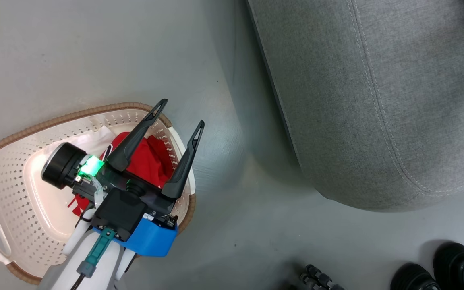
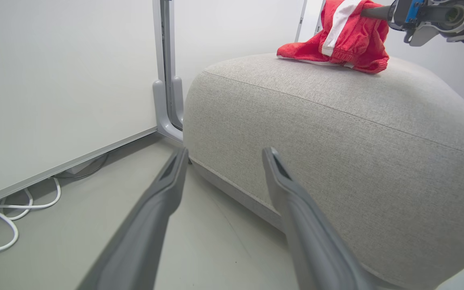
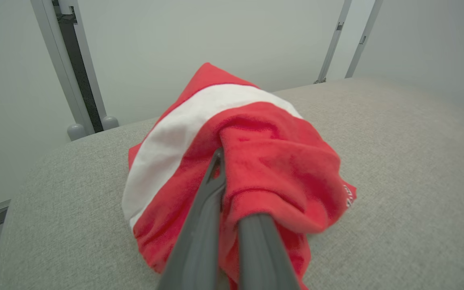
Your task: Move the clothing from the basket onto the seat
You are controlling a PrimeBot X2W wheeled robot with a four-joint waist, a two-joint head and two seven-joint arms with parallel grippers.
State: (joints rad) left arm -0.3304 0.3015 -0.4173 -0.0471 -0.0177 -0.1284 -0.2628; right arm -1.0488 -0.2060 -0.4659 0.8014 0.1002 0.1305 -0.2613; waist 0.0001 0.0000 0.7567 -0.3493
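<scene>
Right end effector (image 3: 222,169): fingers pressed together, clamped on a fold of a soft red sports garment with a broad white stripe (image 3: 264,161).
Held garment: bunched into a loose mound. Its lower edge lies on top of the large grey fabric-upholstered seat cushion (image 3: 417,169), and the pinched part is raised above it. There is small white print at one hem, too small to read.
Left end effector (image 1: 182,111): fingers wide apart with nothing between them, poised over the cream-white perforated plastic laundry basket with a brown braided rim (image 1: 54,119).
Basket contents: another red garment (image 1: 147,159), crumpled toward the wall nearest the seat, with a patch of white fabric (image 1: 91,139) beside it. No numerals can be made out.
Basket position: on the pale grey floor (image 1: 236,201), near the seat cushion but apart from it.
Step in hand: likely setting the first piece down on the seat.
Next move: the right fingers need to part and draw back without dragging the limp cloth along. The left end effector then has to drop into the basket and pinch a fold.
</scene>
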